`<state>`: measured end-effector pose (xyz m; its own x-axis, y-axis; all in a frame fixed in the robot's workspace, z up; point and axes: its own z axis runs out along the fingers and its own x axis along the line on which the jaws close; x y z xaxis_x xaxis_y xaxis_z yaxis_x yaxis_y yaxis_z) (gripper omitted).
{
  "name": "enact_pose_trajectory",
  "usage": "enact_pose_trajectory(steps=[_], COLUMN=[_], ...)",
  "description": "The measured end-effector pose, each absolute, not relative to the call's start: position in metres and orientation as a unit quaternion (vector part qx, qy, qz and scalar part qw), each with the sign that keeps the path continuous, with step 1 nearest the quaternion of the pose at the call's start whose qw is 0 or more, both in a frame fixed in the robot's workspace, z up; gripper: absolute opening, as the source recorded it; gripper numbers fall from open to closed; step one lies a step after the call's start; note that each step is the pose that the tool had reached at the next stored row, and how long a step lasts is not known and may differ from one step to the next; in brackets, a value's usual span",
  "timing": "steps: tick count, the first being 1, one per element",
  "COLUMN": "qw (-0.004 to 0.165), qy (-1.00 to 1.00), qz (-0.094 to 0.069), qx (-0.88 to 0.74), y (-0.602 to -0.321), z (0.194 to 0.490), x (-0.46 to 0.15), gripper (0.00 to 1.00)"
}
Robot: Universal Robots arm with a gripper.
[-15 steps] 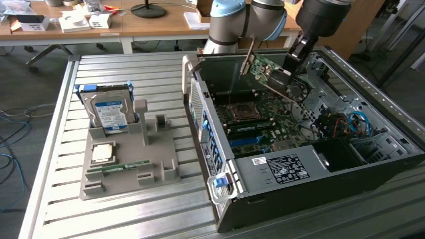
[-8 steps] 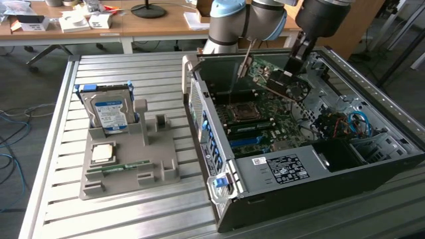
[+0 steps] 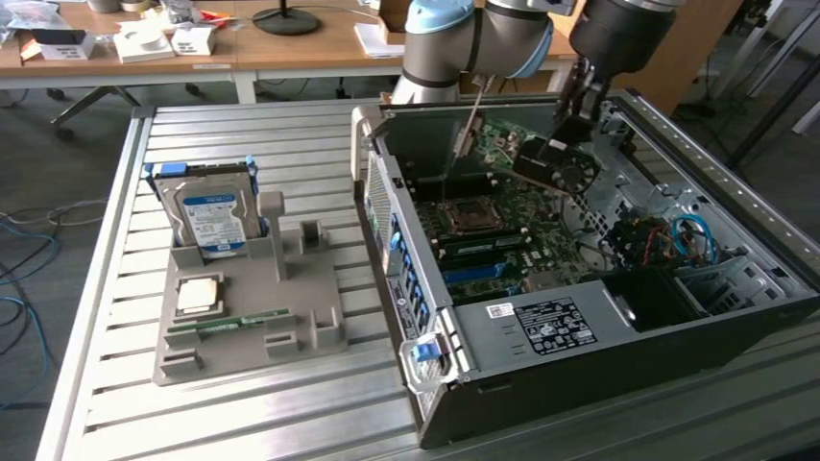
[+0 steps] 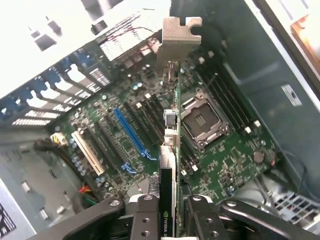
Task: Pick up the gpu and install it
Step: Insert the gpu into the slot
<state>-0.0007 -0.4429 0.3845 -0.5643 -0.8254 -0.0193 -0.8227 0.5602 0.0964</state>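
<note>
The gpu (image 3: pixel 548 163) is a dark card with a fan and a pale metal end bracket. It hangs tilted inside the open computer case (image 3: pixel 551 331), above the green motherboard (image 3: pixel 513 235). My gripper (image 3: pixel 573 123) is shut on its upper edge. In the wrist view the gpu (image 4: pixel 170 150) is seen edge-on, held between my gripper (image 4: pixel 170 220) fingers (image 4: pixel 145 216), and its bracket (image 4: pixel 178 42) points away from the camera. Under the card lies the motherboard (image 4: pixel 230 155) with a long blue slot (image 4: pixel 130 134) and the bare CPU socket (image 4: pixel 202 120) to either side. The card is not touching the board.
A grey fixture (image 3: pixel 288 288) stands on the slatted metal table (image 3: pixel 115 384) at the exterior view's left. It holds a blue-labelled hard drive (image 3: pixel 211 219), a CPU chip (image 3: pixel 198 294) and a green memory stick (image 3: pixel 230 325). Cables (image 3: pixel 673 238) and the case walls are well clear of the card.
</note>
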Motion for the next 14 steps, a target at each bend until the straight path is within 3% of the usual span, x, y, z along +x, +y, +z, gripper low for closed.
enact_pose_trajectory(steps=[14], qw=[0.020], qy=[-0.817], qz=[-0.045], qx=[0.575], y=[-0.4429], z=[0.3831], x=[-0.0007], gripper=[0.26])
